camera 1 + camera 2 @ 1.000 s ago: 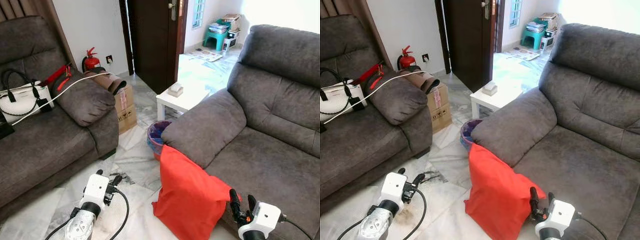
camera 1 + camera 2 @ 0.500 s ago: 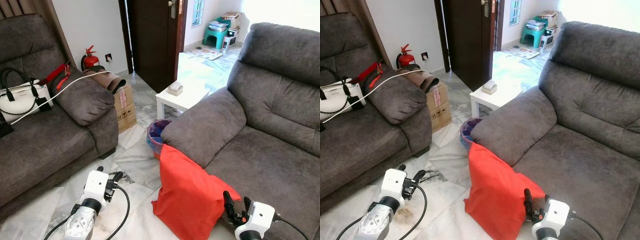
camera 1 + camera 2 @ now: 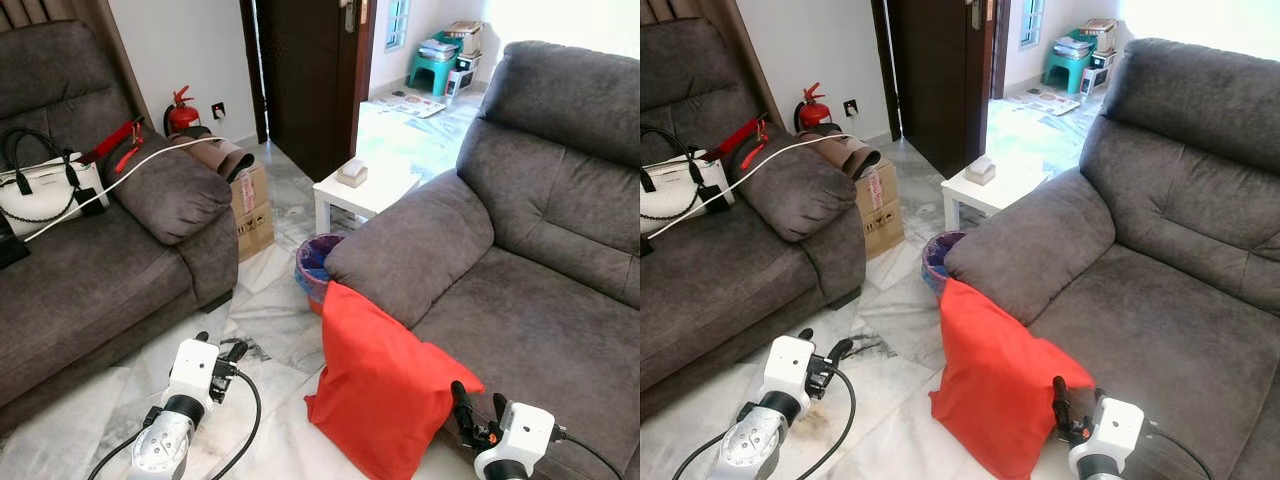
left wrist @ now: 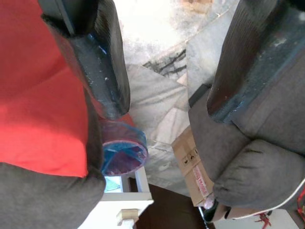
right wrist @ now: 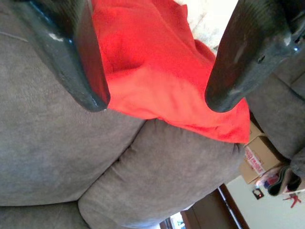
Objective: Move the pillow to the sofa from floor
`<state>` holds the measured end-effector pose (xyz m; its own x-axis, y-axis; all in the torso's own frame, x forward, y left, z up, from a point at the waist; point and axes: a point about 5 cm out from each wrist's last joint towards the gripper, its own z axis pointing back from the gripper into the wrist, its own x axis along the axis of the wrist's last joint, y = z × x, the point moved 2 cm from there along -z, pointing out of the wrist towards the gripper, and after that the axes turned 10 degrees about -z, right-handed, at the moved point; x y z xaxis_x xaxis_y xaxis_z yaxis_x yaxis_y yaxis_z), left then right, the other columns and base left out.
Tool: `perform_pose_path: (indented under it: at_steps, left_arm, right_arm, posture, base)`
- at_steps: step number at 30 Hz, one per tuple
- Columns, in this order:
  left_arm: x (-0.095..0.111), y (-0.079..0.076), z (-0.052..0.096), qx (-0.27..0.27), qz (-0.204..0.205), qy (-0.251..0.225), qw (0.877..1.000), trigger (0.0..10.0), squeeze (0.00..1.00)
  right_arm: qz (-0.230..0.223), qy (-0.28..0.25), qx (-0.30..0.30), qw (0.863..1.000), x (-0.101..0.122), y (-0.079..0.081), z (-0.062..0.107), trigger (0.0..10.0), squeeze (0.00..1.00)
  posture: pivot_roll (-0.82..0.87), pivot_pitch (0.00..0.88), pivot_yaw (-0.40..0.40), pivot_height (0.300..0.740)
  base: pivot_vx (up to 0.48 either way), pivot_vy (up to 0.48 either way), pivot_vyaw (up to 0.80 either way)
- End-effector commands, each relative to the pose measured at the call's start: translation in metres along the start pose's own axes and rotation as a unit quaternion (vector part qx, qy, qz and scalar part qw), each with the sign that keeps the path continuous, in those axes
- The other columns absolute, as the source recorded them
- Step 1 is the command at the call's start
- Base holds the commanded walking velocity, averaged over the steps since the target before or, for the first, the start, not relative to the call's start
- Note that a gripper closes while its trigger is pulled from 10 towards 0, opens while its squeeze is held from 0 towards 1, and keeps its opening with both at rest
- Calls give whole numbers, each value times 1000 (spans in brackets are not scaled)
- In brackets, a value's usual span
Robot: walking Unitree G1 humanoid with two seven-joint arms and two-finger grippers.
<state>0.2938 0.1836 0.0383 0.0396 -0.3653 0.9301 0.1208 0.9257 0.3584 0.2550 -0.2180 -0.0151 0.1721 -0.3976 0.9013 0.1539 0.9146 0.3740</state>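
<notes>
A red pillow [image 3: 380,385] stands on the marble floor, leaning against the front of the grey sofa [image 3: 540,300] on my right. My right gripper [image 3: 476,409] is open just beside the pillow's right corner, at the sofa's seat edge; in the right wrist view its fingers [image 5: 86,62] straddle the pillow's red corner [image 5: 157,71] with a gap. My left gripper [image 3: 217,352] is open low over the floor, left of the pillow and apart from it; the pillow [image 4: 38,105] appears in its wrist view.
A second grey sofa [image 3: 90,270] on the left carries a white handbag [image 3: 45,195] and a cable. Between the sofas are a cardboard box [image 3: 252,205], a purple bin [image 3: 315,265] and a small white table [image 3: 360,195]. An open doorway lies beyond.
The camera has shifted slightly. My right gripper has crept a little nearer the pillow's corner. The pillow and left gripper stay where they were.
</notes>
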Motion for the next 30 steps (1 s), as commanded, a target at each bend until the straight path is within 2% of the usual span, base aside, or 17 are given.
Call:
perform_pose_path:
  at_steps: [1, 3, 17, 19, 24, 30]
  left_arm:
    - [-1, -2, 2, -6, 3, 4, 1000, 10000, 0]
    - [-1, -1, 2, -1, 6, 5, 1000, 10000, 0]
    - [-2, -2, 3, -5, 5, 11, 1000, 10000, 0]
    - [-5, -1, 4, -4, -2, 19, 1000, 10000, 0]
    - [-5, -1, 4, -5, 0, 20, 1000, 10000, 0]
    - [-2, 0, 1, -4, 3, 19, 1000, 10000, 0]
  right_arm:
    - [5, 17, 1, 1000, -6, 1, 0, 10000, 0]
    - [-6, 2, 0, 1000, -2, 1, 1, 10000, 0]
    - [-2, 17, -4, 1000, -5, 0, -1, 10000, 0]
    - [3, 36, -12, 999, -10, -2, 0, 10000, 0]
    - [1, 37, -10, 999, -11, -1, 0, 10000, 0]
    - [2, 33, -15, 999, -10, -3, 0, 10000, 0]
  posture:
    - [-49, 87, 45, 682]
    - [-50, 87, 43, 673]
    - [-50, 90, 41, 673]
    - [-50, 90, 40, 673]
    - [-52, 90, 40, 650]
    - [-53, 89, 38, 650]
  base:
    - [0, 0, 0]
    - [0, 0, 0]
    - [0, 0, 0]
    - [0, 0, 0]
    - [0, 0, 0]
    - [0, 0, 0]
